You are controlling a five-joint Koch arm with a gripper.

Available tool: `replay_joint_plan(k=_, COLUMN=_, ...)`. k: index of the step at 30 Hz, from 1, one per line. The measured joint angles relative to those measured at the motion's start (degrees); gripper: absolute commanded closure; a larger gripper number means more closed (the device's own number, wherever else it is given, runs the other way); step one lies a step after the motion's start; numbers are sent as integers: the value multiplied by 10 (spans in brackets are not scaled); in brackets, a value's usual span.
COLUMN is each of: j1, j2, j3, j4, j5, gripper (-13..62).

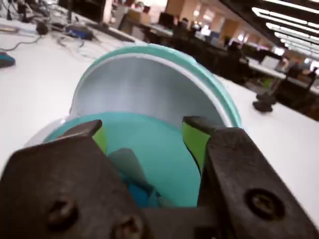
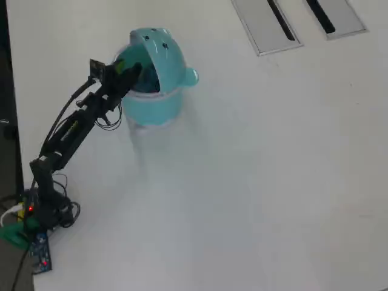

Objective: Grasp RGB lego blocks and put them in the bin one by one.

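My gripper (image 1: 149,142) hangs over the mouth of the teal bin (image 2: 151,106), jaws spread apart with nothing between them. The lid (image 2: 159,51) stands flipped up behind the opening. Down inside I glimpse something blue (image 1: 138,193), too blurred to name. The bin sits on a wide white table (image 2: 254,182) with two grey slotted panels (image 2: 267,24) at its far edge. Beyond stretches a dim office with desks and ceiling lights (image 1: 279,25).

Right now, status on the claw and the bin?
Claw open, empty, over the bin's mouth. Lid flipped up. Something blue inside the bin. No blocks showing on the table.
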State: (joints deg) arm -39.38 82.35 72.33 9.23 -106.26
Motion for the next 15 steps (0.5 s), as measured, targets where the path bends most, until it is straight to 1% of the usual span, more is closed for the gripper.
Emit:
replay_joint_plan(k=7, j1=37, j2=76, j3=72, j4=0, j5=3, gripper=215)
replay_joint_plan(k=15, j1=109, j2=186, j3=164, j4=0, j5=3, gripper=216)
